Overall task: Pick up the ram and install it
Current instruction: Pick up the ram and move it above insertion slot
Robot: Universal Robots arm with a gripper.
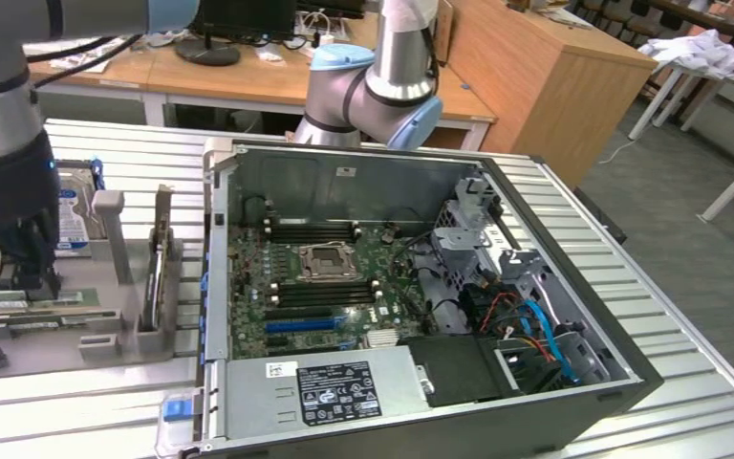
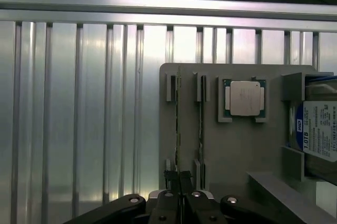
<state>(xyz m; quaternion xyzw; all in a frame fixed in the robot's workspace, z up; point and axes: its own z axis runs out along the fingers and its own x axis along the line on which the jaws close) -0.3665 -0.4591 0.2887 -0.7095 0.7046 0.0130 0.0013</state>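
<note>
One thin stick stands on edge in the grey holder. My gripper is pinched nearly closed on another, the ram, lifted out of its slot just beside the other stick. I judge this the pick-up step; it is already clear of the holder's posts.

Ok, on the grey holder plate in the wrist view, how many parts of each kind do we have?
ram: 1, the second held above it
processor: 1
hard drive: 1
Total: 3
</note>
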